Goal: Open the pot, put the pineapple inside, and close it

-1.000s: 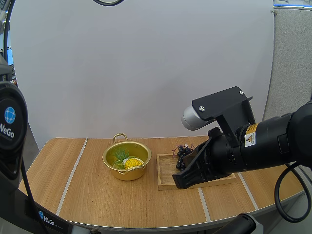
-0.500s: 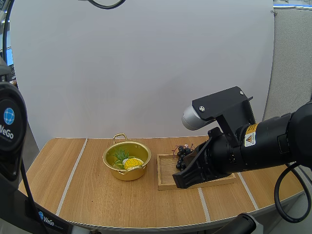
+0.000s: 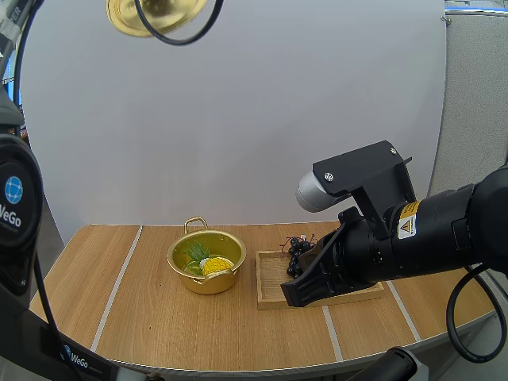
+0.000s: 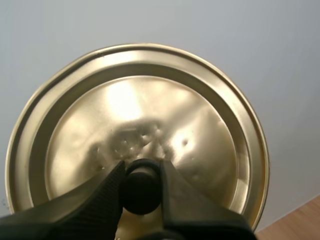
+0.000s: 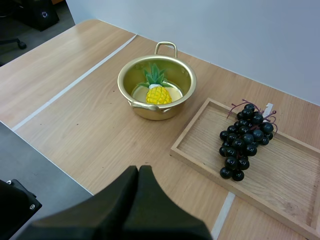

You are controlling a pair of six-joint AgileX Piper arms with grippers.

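1. Pinching the black knob [image 4: 141,186] of the gold lid [image 4: 150,110] with the left gripper [image 4: 141,172], jaws drawn in narrow and pressing on either side of the knob.
2. Holding that lid high in the air, well above the table [image 3: 159,317] and well apart from the pot [image 3: 208,279], with the lid's top face turned toward the left wrist view.
3. Leaving the pot standing open on the table, upright, with one looped handle on its far side and another on its near side.
4. Finding the pineapple [image 5: 158,93] lying inside the pot on its bottom, green leaves pointing toward the far rim and the yellow body lying nearer the front rim.
5. Hanging the right gripper [image 5: 138,170] above the near part of the table, jaws lying pressed together as one dark wedge and gripping nothing.
6. Resting a wooden tray [image 5: 285,175] flat on the table just to the right of the pot, near it but not touching.
7. Carrying a bunch of dark grapes [image 5: 242,140] in that tray, stems pointing toward the tray's far edge.
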